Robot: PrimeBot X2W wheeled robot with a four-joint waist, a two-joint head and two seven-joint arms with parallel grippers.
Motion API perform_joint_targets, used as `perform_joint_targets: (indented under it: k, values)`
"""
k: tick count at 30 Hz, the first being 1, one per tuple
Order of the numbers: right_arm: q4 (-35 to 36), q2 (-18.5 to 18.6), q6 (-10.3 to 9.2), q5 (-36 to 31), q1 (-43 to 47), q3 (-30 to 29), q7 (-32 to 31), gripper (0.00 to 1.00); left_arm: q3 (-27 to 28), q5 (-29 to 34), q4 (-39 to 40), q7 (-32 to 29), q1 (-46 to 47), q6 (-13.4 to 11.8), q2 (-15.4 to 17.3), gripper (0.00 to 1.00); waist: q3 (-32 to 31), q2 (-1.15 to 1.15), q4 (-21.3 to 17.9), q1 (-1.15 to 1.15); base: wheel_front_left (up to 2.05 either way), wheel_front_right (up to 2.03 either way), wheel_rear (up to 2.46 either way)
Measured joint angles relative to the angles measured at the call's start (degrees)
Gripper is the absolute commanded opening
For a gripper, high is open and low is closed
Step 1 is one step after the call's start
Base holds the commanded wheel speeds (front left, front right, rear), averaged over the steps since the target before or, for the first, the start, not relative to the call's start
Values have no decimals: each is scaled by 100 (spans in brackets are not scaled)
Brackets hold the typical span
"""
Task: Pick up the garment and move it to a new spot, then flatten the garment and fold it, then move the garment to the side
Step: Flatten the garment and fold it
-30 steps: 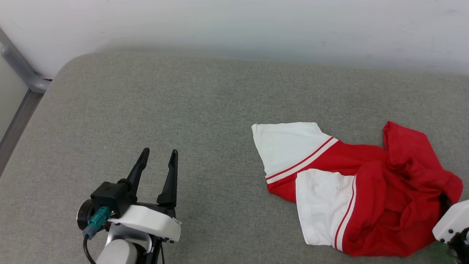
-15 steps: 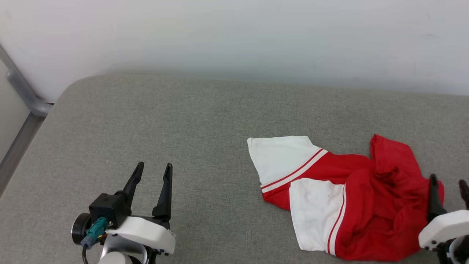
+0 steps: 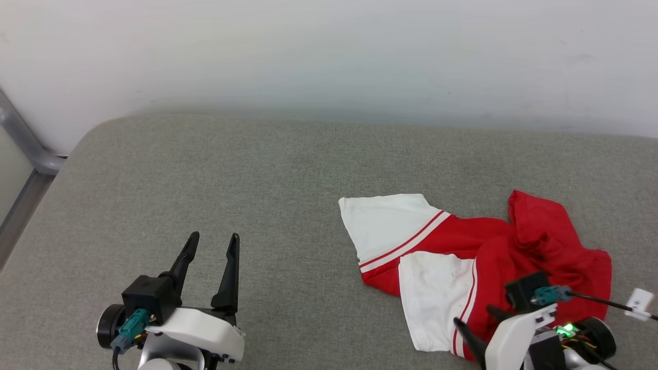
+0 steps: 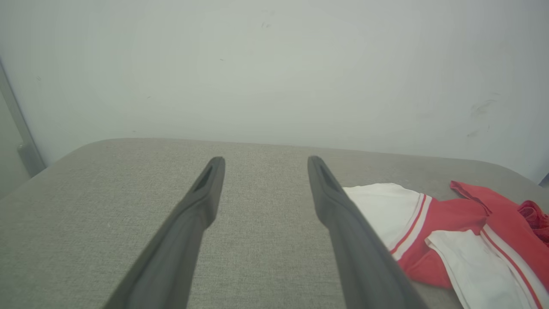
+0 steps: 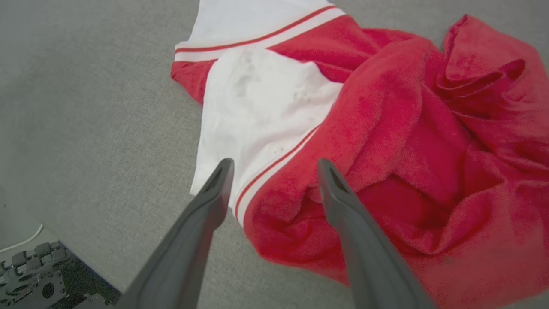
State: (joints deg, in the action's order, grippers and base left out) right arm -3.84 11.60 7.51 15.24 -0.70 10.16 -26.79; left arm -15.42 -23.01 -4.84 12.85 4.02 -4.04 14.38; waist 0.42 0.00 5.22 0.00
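The garment [image 3: 519, 257] lies crumpled on the right side of the grey cushion [image 3: 257, 195]. Its red body is bunched up and two white sleeves with red-white trim spread toward the left. My right gripper [image 3: 472, 313] is at the garment's near edge, turned so its fingers point left. In the right wrist view this gripper [image 5: 274, 163] is open, its fingertips over the striped trim where the white sleeve meets the red cloth of the garment [image 5: 386, 128], holding nothing. My left gripper [image 3: 213, 237] stands open over bare cushion at the lower left, far from the garment [image 4: 450, 223]. Its fingers [image 4: 201, 201] are spread and empty.
A pale wall [image 3: 329, 61] runs behind the cushion's far edge. A grey metal rail [image 3: 25, 154] stands past the cushion's rounded left corner. Part of the robot's base [image 5: 30, 292] shows below the cushion's near edge. Bare cushion stretches across the left and middle.
My right gripper has opened and swung from the garment's right edge to its near edge, turning its fingers leftward. The head camera has shifted. The left gripper has stayed put.
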Motion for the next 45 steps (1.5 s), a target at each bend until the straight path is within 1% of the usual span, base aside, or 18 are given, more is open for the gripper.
perform_joint_targets:
  k: [2,6,9,16,18,19,20,21,24,27,29,30,33,37,39,41,45]
  values:
    - [165,189,0,235,-17,407,-503,100,25,-10,27,2,8,-2,14,100,61,0,13,0,0,0,0]
    - [249,471,0,510,-162,1040,-1113,100,22,-27,57,20,105,1,14,100,201,0,74,0,0,0,0]
    - [92,498,0,690,-401,1382,-1314,100,-3,-31,66,40,176,9,-11,100,332,0,146,0,0,0,0]
    - [-737,535,-1,845,-921,1915,-1368,100,25,-52,-10,98,335,49,-41,100,659,0,329,0,0,0,0]
    - [-948,564,-1,862,-1058,2061,-1492,100,24,-53,-43,122,363,62,-54,100,732,0,376,0,0,0,0]
    - [-1025,565,-1,900,-1104,2100,-1551,49,19,-52,-56,127,377,70,-66,100,758,0,400,0,0,0,0]
    - [-1081,566,-2,921,-1148,2139,-1597,16,16,-52,-74,130,392,77,-70,100,781,0,420,0,0,0,0]
    - [-1113,570,-2,944,-1188,2162,-1616,0,18,-52,-91,144,402,79,-71,100,799,0,431,0,0,0,0]
    - [-1134,631,-12,951,-1255,2152,-1516,0,31,-53,-136,153,404,79,-83,100,799,0,412,0,0,0,0]
    - [-959,604,0,887,-1232,2080,-1183,0,48,-54,-191,164,398,78,-89,100,734,0,353,0,0,0,0]
    - [-748,528,0,823,-1195,1951,-926,0,56,-68,-208,172,383,78,-90,100,669,0,297,0,0,0,0]
    - [-300,387,1,702,-1178,1627,-590,0,66,-69,-216,188,331,75,-88,100,557,0,194,1,0,0,0]
    - [105,234,0,566,-1024,1101,-305,0,62,-69,-203,189,287,49,-88,100,442,0,70,1,0,0,0]
    - [542,-103,0,333,-725,91,-68,0,53,-69,-179,187,214,33,-82,100,311,0,-97,1,0,0,0]
    - [658,-300,0,247,-539,-483,-47,0,38,-70,-160,178,205,26,-69,100,266,0,-173,1,0,0,0]
    - [691,-469,1,171,-336,-1179,-37,0,33,-70,-129,162,192,20,-62,100,242,0,-234,0,0,0,0]
    - [500,-719,0,73,-42,-2429,-41,0,15,-86,-73,135,182,5,-38,100,296,0,-295,1,0,0,0]
